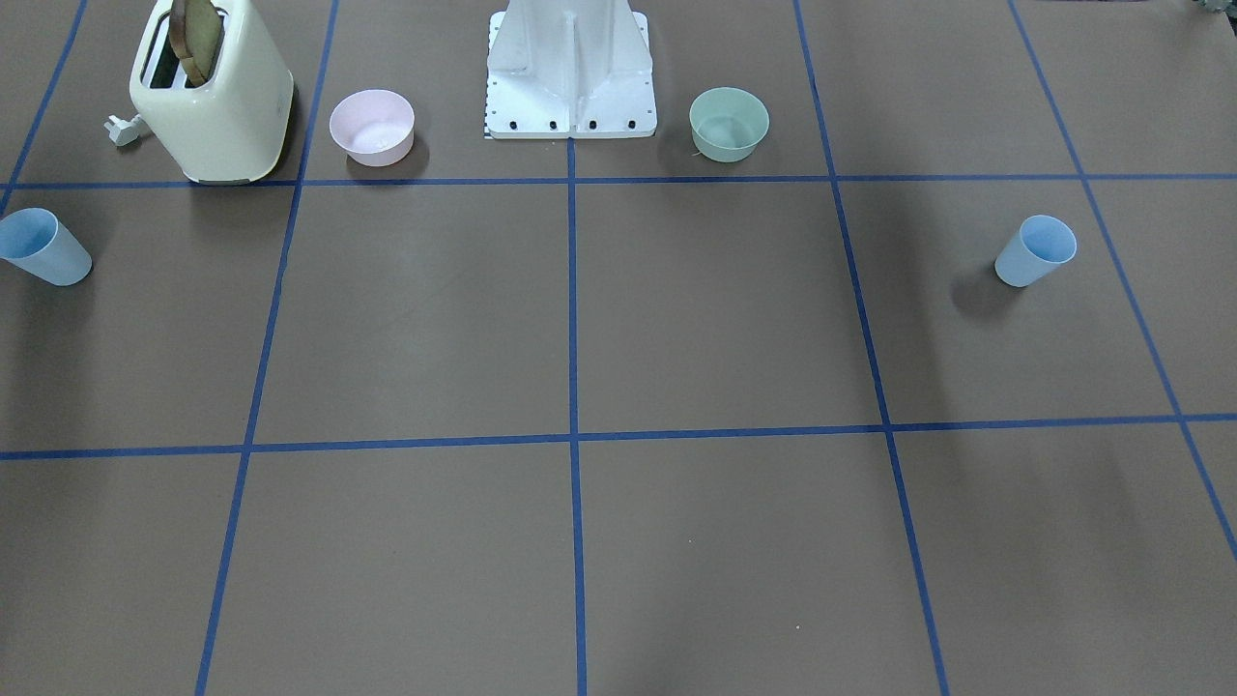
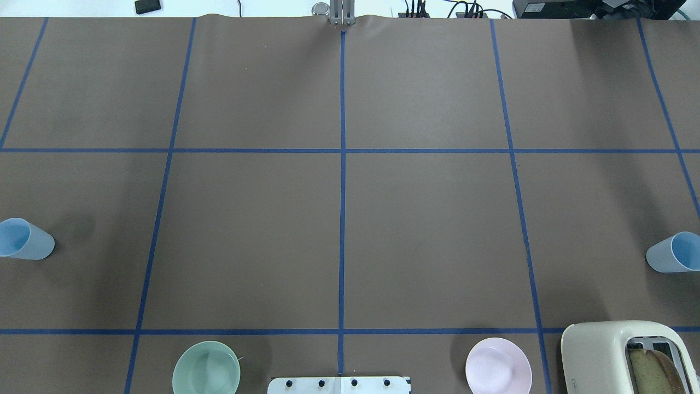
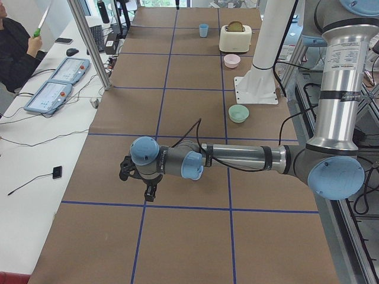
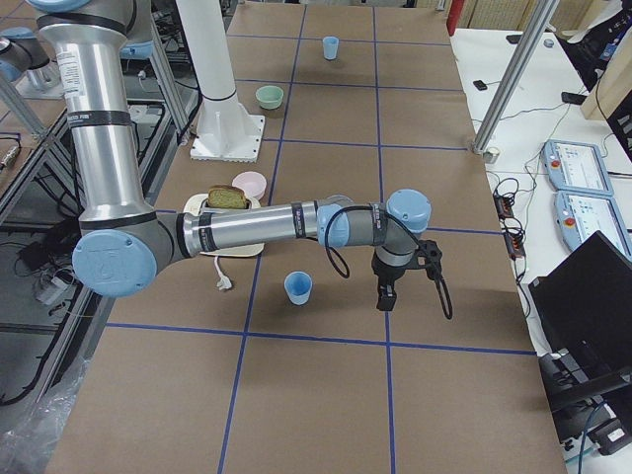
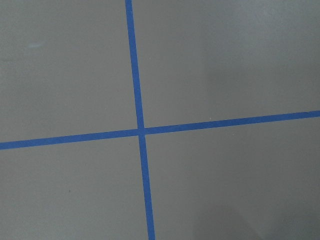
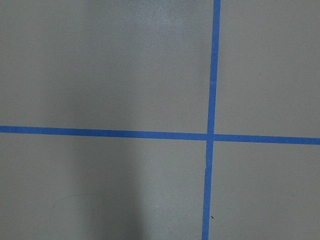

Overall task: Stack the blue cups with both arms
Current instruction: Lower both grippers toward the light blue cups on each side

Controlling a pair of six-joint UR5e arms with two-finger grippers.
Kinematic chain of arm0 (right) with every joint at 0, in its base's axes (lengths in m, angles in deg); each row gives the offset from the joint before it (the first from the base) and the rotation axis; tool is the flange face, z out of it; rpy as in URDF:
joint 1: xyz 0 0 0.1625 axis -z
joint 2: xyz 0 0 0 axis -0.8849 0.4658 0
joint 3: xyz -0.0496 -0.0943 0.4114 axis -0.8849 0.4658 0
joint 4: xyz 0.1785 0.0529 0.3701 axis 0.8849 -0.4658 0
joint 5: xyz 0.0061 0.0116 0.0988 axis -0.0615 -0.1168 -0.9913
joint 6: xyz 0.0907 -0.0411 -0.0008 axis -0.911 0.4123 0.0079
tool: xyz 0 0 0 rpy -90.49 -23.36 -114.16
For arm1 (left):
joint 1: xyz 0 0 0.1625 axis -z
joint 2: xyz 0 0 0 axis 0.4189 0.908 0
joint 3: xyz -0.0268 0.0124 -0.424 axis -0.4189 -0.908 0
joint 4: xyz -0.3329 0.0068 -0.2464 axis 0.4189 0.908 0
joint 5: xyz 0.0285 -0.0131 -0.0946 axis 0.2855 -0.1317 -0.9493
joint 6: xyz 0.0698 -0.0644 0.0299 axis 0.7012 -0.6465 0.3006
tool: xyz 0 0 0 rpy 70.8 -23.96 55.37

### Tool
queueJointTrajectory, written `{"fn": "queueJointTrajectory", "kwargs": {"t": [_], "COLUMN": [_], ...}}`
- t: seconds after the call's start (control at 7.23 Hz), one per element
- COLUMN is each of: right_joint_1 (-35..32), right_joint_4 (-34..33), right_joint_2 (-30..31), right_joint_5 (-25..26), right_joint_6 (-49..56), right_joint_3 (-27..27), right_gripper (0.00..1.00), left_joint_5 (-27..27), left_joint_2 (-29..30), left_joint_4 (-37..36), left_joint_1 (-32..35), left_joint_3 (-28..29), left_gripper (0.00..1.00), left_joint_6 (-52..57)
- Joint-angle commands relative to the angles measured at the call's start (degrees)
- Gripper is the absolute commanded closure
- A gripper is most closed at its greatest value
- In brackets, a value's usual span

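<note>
Opening width cannot be told for either tool. The left end effector [image 3: 150, 194] and the right end effector [image 4: 384, 300] show only in the side views, as small black pieces pointing straight down above the desk [image 2: 426, 230]. Neither is seen gripping or touching anything. Each wrist camera shows only matte brown desk covering crossed by blue tape lines [image 5: 137, 131].

The right end effector hangs near the right cup [image 4: 298, 287] but apart from it, on the side away from the robot's base. The left arm [image 3: 237, 158] and the right arm [image 4: 257, 227] each reach out level over the desk as smooth grey metal tubes with glossy light blue joint caps and a loop of black cable.

Both cups are pale blue, tapered, handleless plastic tumblers standing upright with the mouth up. The right cup is near the desk's end on the robot's right, and the left cup [image 1: 1034, 251] near the opposite end, so they are well apart.

Closer to the robot stand a round pink bowl [image 1: 372, 126] and a mint-green bowl [image 1: 730, 124], one on each side of the white pedestal [image 1: 570, 72]. A rounded cream toaster [image 1: 213, 97] holding a slice of bread is just beside the pink bowl.
</note>
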Motion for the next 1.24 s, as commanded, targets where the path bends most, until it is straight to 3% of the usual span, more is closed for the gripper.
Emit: {"fn": "queueJointTrajectory", "kwargs": {"t": [0.0, 0.41, 0.55, 0.83, 1.11], "right_joint_1": [0.0, 0.0, 0.0, 0.0, 0.0], "right_joint_4": [0.0, 0.09, 4.0, 15.23, 21.42], "right_joint_2": [-1.04, -2.72, -1.07, 7.25, 15.0], "right_joint_5": [-0.13, -0.04, -0.13, -3.01, -6.45], "right_joint_6": [-0.05, 0.21, 0.74, 0.92, 0.74], "right_joint_3": [-0.74, -1.36, -1.97, -2.07, -3.02], "right_gripper": [0.0, 0.0, 0.0, 0.0, 0.0], "left_joint_5": [-0.02, -0.37, -0.37, -0.28, -0.02], "left_joint_2": [0.0, -0.09, -0.26, -2.19, -8.31], "left_joint_4": [0.0, 0.09, 0.09, 1.22, 11.53], "left_joint_1": [0.0, -0.35, -1.66, -4.21, -8.07], "left_joint_3": [-0.5, -2.69, -4.35, -6.38, -7.97], "left_gripper": [0.01, 0.01, 0.01, 0.04, 0.05], "left_joint_6": [-0.35, -3.41, -5.87, -6.6, -13.5]}}
